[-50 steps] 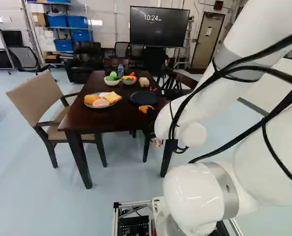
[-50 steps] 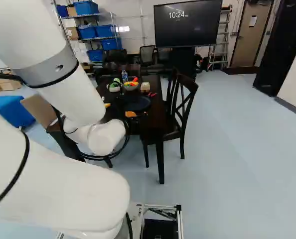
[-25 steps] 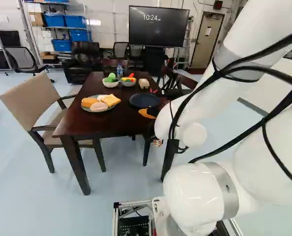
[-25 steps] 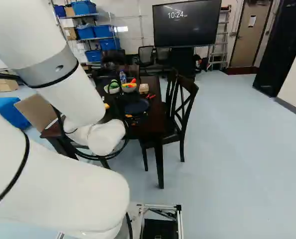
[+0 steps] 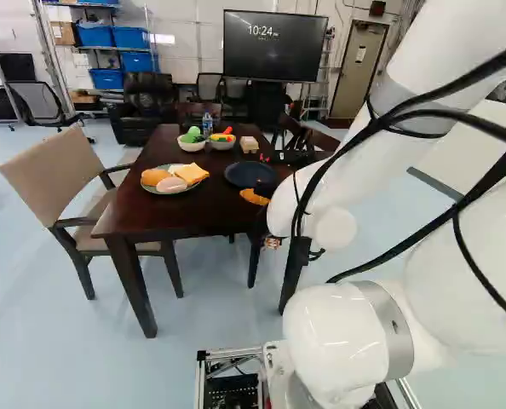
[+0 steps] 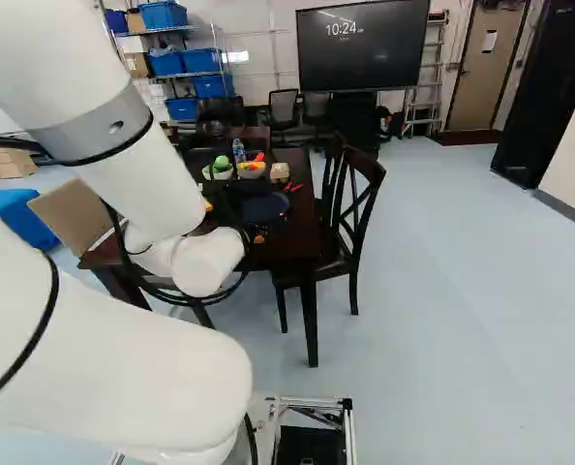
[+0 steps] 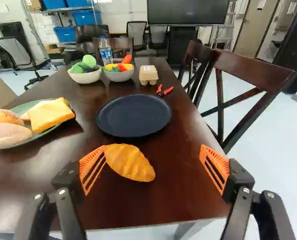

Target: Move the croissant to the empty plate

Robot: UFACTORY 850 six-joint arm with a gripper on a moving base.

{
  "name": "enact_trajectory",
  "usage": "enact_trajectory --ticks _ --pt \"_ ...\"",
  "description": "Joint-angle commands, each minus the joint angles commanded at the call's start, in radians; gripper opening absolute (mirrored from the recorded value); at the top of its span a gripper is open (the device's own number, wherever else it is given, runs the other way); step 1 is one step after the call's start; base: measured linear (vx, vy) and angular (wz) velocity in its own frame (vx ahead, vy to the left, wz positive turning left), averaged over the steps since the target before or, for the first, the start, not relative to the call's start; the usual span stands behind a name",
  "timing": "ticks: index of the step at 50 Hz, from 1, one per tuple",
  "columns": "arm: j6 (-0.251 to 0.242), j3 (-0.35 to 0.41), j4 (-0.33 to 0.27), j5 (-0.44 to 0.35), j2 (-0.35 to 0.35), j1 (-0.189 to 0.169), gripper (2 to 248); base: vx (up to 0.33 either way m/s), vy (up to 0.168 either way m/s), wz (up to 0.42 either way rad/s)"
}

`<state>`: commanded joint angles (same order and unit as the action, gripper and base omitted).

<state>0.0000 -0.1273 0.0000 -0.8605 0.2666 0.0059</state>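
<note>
One golden croissant lies on the dark wood table between the widely parted fingers of my gripper, close beside the finger at nine o'clock. Just beyond, at twelve o'clock, sits a dark blue plate. Towards ten o'clock, a green plate holds bread rolls and a yellow slice.
</note>
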Motion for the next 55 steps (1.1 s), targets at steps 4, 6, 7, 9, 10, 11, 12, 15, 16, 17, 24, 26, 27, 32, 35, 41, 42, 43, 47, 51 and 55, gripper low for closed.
enact_trajectory --ticks 4,6,7,9,10,11,12,15,16,17,24,26,27,32,35,41,42,43,47,51,55 --pt "0.0 -0.019 0.0 0.012 -0.01 0.004 247 0.0 0.0 0.0" --pt "0.0 -0.028 0.0 0.019 -0.015 0.007 247 0.0 0.0 0.0" --pt "0.0 -0.033 0.0 0.022 -0.018 0.008 247 0.0 0.0 0.0" --pt "0.0 -0.044 0.0 0.029 -0.024 0.009 247 0.0 0.0 0.0" --pt "0.0 -0.049 0.0 0.033 -0.027 0.01 247 0.0 0.0 0.0" --pt "0.0 -0.054 0.0 0.038 -0.03 0.01 247 0.0 0.0 0.0" --pt "0.0 -0.059 0.0 0.043 -0.033 0.01 247 0.0 0.0 0.0" --pt "0.0 -0.075 0.0 0.06 -0.042 0.011 247 0.0 0.0 0.0" --pt "0.0 -0.08 0.0 0.066 -0.045 0.011 247 0.0 0.0 0.0" --pt "0.0 -0.085 0.0 0.073 -0.048 0.011 247 0.0 0.0 0.0" --pt "0.0 -0.121 0.0 0.12 -0.068 0.013 247 0.0 0.0 0.0" --pt "0.0 -0.132 0.0 0.134 -0.074 0.014 247 0.0 0.0 0.0" --pt "0.0 -0.137 0.0 0.141 -0.077 0.014 247 0.0 0.0 0.0" --pt "0.0 -0.162 0.0 0.176 -0.092 0.017 247 0.0 0.0 0.0" --pt "0.0 -0.178 0.0 0.197 -0.1 0.018 247 0.0 0.0 0.0" --pt "0.0 -0.21 0.0 0.243 -0.117 0.024 247 0.0 0.0 0.0" --pt "0.0 -0.214 0.0 0.249 -0.119 0.024 247 0.0 0.0 0.0" --pt "0.0 -0.219 0.0 0.257 -0.122 0.025 247 0.0 0.0 0.0" --pt "0.0 -0.239 0.0 0.29 -0.133 0.029 247 0.0 0.0 0.0" --pt "0.0 -0.259 0.0 0.323 -0.144 0.033 247 0.0 0.0 0.0" --pt "0.0 -0.28 0.0 0.356 -0.154 0.037 247 0.0 0.0 0.0"
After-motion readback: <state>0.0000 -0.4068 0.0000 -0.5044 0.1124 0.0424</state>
